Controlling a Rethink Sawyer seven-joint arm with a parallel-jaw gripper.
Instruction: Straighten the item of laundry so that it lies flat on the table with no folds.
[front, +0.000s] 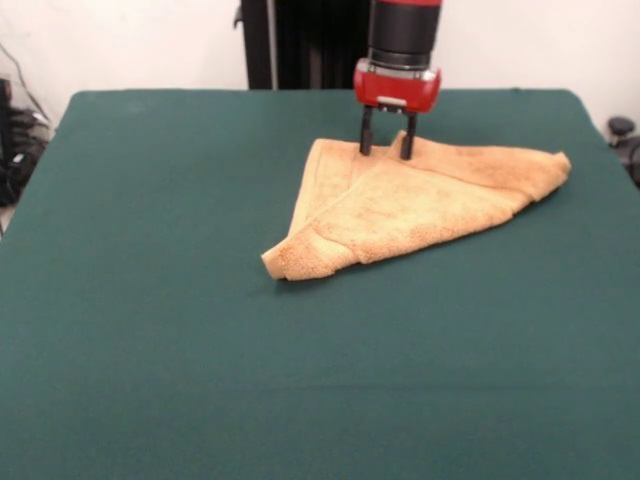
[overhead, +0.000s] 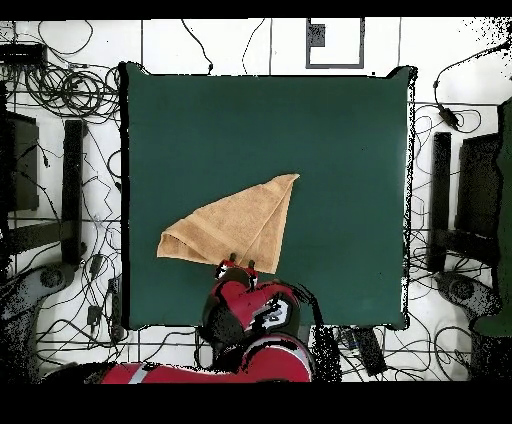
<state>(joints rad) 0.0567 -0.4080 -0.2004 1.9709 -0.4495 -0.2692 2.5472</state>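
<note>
Directly beneath the gripper (front: 389, 144), at the edge of the folded cloth nearest the robot, the 2 dark fingers (front: 366, 133) stand spread apart and planted on or just into the towel (front: 400, 205). Between them sits a small raised bit of terry, so the gripper reads as open and straddling the edge, not yet pinched shut on anything.

From the gripper the towel spreads away across the counter (front: 150, 330) as a rough triangle. It is doubled over itself: an upper layer slants across a lower one, leaving a diagonal fold line that begins close to the fingers. 1 blunt corner points away from the gripper toward the middle of the counter, and another trails off to the side. In the overhead view the same triangle fans out from the fingertips, with its long point reaching farthest from the gripper.

Placing the fingers at that edge makes sense as a judgement: this is where the folded-over layer appears to end, so closing here could catch the top layer alone and let it be drawn back off the lower one. The risk is that both layers get pinched together, which would drag the whole towel instead of opening it. Flattening is clearly not yet achieved.
</note>
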